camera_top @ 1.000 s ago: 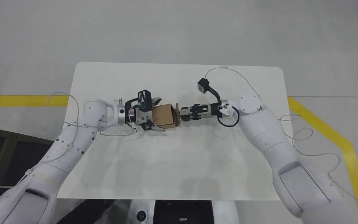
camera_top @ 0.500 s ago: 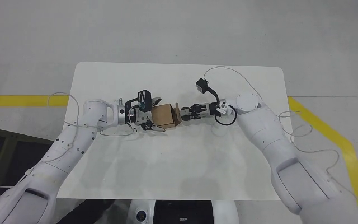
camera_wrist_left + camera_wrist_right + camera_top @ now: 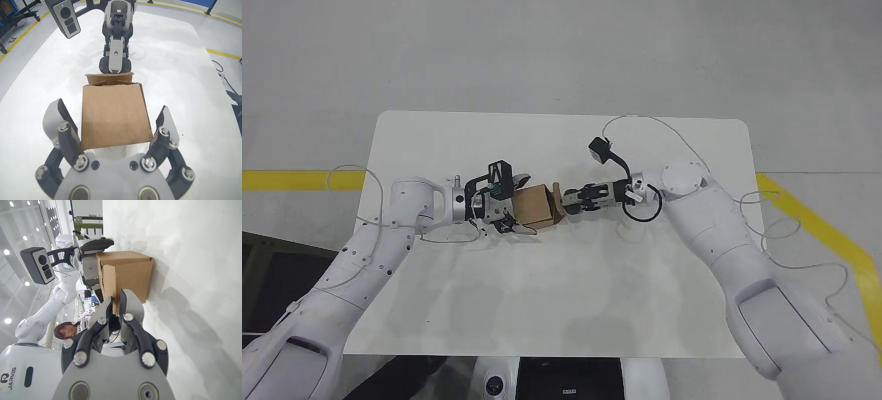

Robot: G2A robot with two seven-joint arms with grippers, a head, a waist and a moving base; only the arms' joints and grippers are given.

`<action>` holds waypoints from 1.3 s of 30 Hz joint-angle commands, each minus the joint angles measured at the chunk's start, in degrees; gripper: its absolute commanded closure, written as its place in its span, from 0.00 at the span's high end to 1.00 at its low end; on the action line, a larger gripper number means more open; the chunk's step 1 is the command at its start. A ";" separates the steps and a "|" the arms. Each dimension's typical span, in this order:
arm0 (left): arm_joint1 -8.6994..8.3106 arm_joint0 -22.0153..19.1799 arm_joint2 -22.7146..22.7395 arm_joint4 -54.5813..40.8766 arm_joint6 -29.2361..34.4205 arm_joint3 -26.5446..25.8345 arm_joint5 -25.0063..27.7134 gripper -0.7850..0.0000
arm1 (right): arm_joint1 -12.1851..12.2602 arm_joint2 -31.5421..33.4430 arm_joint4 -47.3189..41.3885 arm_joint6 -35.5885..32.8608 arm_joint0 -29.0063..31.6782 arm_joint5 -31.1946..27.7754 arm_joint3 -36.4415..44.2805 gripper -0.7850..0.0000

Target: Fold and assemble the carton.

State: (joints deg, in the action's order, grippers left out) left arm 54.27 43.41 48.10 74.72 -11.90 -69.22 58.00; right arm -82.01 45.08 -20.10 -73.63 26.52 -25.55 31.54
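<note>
While the brown carton point(image 3: 535, 206) is held up above the white bench point(image 3: 642, 300), with bare bench stretching away from it on every side, the two arms meet it from opposite ends. At one end of the carton, the left gripper point(image 3: 112, 103) has its fingers spread wide, one along each side wall. That end sits cradled between them rather than pinched. At the opposite, open end, the right gripper point(image 3: 116, 294) is clamped together on the outer edge of a round-cornered flap point(image 3: 109, 75), with the cardboard sandwiched between its pads. Just inside that end, two smaller side flaps lean inward across the opening.

The step in hand appears to be closing this outer flap over the open end. To do it well, the right gripper should probably swing the flap in an arc about its crease, not drag it straight toward the carton, which would likely buckle the panel or shove the whole carton along. The left gripper should hold its place as a backstop, so the push is met squarely. The side flaps need to lie flat first, or the outer flap's edge may catch on them instead of tucking in.
</note>
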 commanded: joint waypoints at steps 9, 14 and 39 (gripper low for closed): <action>0.01 0.02 0.09 0.02 -0.11 0.13 0.00 1.00 | -0.86 -1.10 1.94 -0.14 -0.78 0.49 0.28 0.09; 0.02 0.04 0.17 0.21 -0.28 0.12 0.00 1.00 | -1.18 -1.65 3.45 0.16 -1.17 0.84 0.80 0.07; 0.21 0.05 0.35 0.38 -0.23 0.41 0.00 1.00 | -1.43 -1.33 5.66 0.00 -0.86 0.48 5.49 0.16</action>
State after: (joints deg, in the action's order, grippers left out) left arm 54.48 43.45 48.44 75.11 -12.15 -68.80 58.00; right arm -83.56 43.51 -14.44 -73.56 25.57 -25.07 36.94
